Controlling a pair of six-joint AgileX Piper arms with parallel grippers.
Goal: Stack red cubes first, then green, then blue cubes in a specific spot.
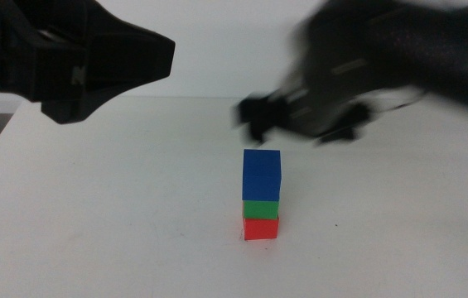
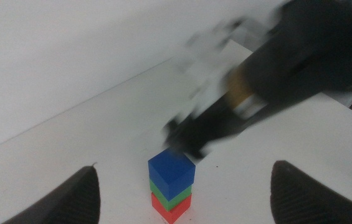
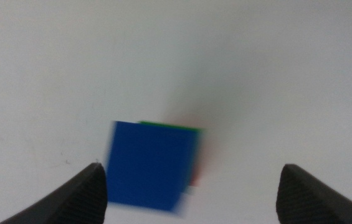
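The right gripper, its jaws spread wide and holding nothing, is hovering blurred above and just behind a three-cube stack, with the blue cube lying directly beneath it between its jaws in the wrist view. Under the blue cube the green cube is sitting on the red cube, which is resting on the white table. The left gripper, jaws also wide apart and empty, is hanging raised off to the stack's left side.
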